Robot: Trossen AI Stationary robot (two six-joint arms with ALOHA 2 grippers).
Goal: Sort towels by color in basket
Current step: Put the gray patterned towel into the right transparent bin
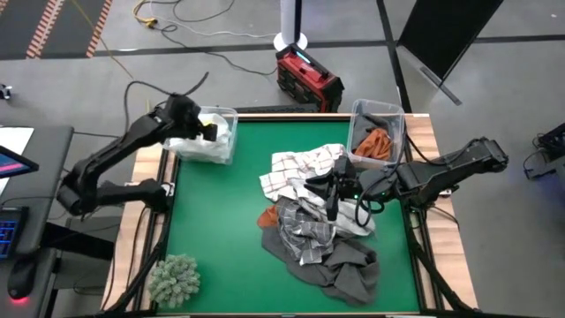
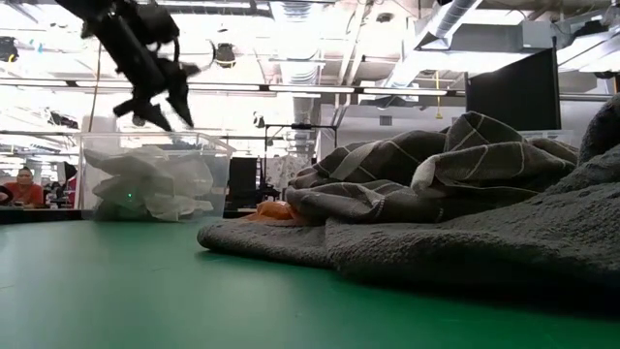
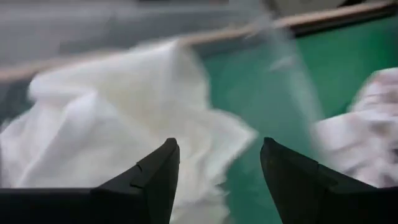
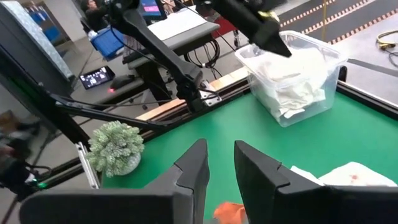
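Observation:
A heap of towels lies right of the table's middle: a grid-checked white one (image 1: 300,168), a rust-orange one (image 1: 269,216), and grey ones (image 1: 344,265) toward the near edge. White towels (image 3: 112,124) fill the clear basket (image 1: 212,137) at the far left. My left gripper (image 3: 219,146) hangs open above that basket, with nothing between its fingers. A second clear basket (image 1: 378,132) at the far right holds an orange towel (image 1: 375,143). My right gripper (image 4: 221,168) hovers over the heap, with a narrow gap between its fingers and nothing in it.
A fuzzy grey-green clump (image 1: 174,278) sits at the near left corner. Bare green table (image 1: 221,221) lies between the left basket and the heap. A red device (image 1: 307,78) and cables lie on the floor beyond the far edge. A person (image 2: 19,184) sits far off in the room.

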